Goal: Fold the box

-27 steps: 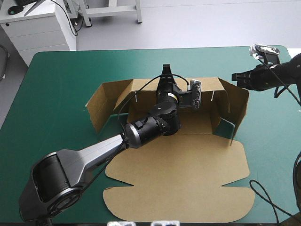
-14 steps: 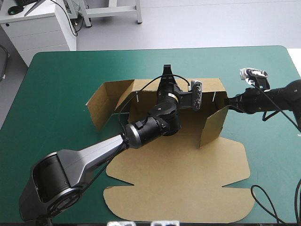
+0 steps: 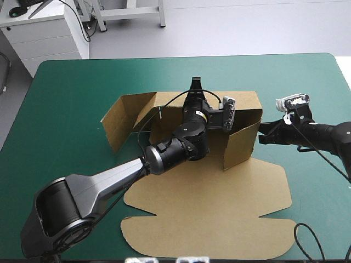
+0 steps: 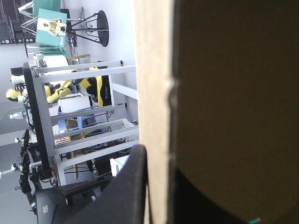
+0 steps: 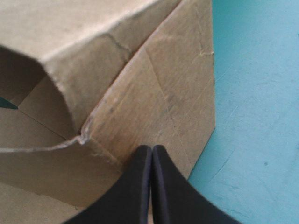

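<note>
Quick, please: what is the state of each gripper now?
Left gripper: closed on the back wall of the box.
Right gripper: closed, empty, tip against the side wall.

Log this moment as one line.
left gripper: shut on brown cardboard box, far wall | right gripper: shut, at right wall | lid: flat

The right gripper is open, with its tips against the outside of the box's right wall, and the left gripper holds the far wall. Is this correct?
No. The right gripper is shut, not open: the right wrist view shows its black fingers meeting in one point. Its tips are against the outside of the right wall of the box, and the left gripper holds the far wall.
</note>
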Controlling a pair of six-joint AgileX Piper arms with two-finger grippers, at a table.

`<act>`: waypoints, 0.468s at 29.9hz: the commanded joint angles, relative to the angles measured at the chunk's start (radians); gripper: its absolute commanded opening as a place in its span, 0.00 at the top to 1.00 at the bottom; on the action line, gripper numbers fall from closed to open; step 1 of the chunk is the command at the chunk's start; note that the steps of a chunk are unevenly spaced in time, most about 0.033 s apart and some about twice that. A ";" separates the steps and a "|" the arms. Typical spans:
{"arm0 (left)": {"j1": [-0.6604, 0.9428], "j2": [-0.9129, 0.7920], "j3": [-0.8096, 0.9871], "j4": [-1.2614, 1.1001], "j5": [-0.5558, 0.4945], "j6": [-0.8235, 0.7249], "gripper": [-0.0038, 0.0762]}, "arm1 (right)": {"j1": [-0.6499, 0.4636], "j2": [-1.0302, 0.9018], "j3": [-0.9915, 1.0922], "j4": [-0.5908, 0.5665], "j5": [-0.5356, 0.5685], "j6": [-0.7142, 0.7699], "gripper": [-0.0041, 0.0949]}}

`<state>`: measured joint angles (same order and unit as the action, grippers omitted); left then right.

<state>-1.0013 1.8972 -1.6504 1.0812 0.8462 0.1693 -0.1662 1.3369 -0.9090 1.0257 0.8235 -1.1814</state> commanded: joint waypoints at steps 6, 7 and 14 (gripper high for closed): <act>-0.011 -0.039 -0.011 -0.028 -0.004 -0.004 0.96 | -0.003 -0.046 -0.013 -0.104 -0.002 -0.104 0.93; -0.011 -0.039 -0.011 -0.028 -0.006 -0.004 0.96 | -0.002 -0.048 -0.013 -0.127 -0.004 -0.104 0.90; -0.011 -0.039 -0.011 -0.028 -0.008 -0.004 0.96 | -0.002 -0.046 -0.013 -0.122 -0.010 -0.199 0.65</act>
<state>-1.0013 1.8972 -1.6485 1.0834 0.8451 0.1693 -0.1662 1.3219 -0.9008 0.8588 0.8204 -1.3281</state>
